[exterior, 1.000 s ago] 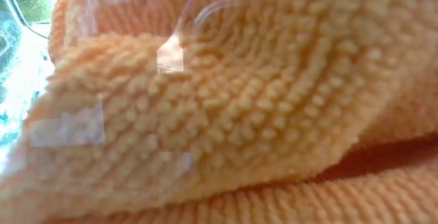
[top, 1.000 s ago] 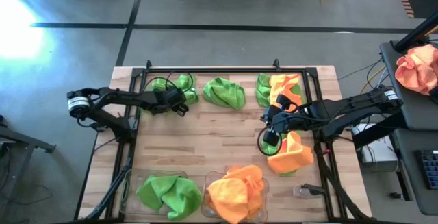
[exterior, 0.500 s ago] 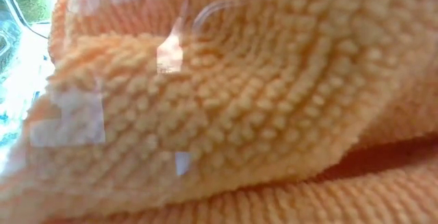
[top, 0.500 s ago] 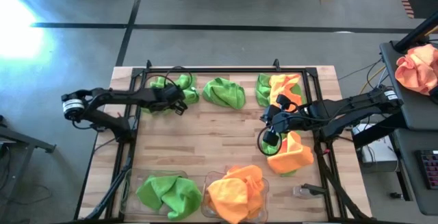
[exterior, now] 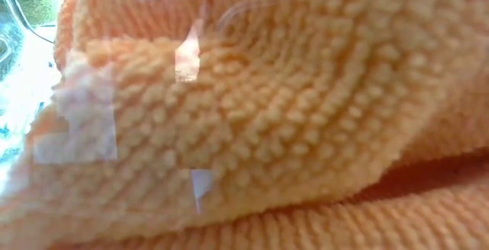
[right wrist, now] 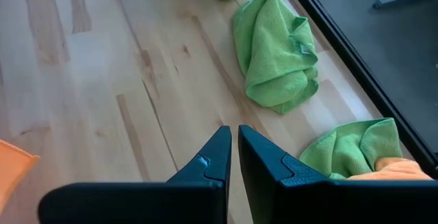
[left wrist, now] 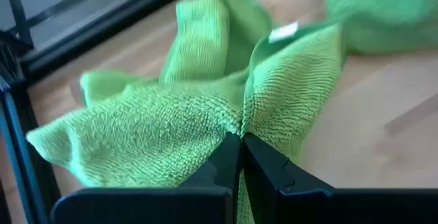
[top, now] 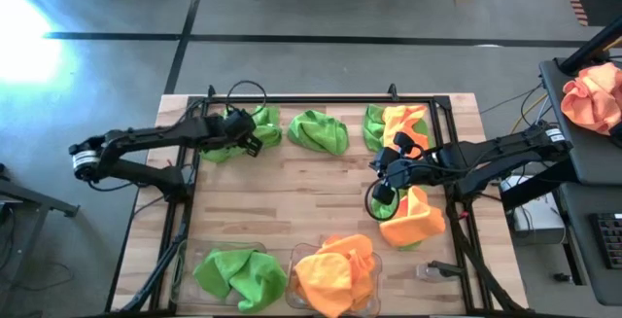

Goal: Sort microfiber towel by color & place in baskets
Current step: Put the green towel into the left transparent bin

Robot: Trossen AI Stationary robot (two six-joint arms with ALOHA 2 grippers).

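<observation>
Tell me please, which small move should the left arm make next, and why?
Probably lift. The left tool is shut on a green towel at the table's far-left corner, and the cloth is being lifted off the wood. The basket with green towels sits at the near edge, so raising it clear comes first.

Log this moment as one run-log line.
left gripper: shut on green towel, far-left | right gripper: shut, empty, mid-table
</observation>
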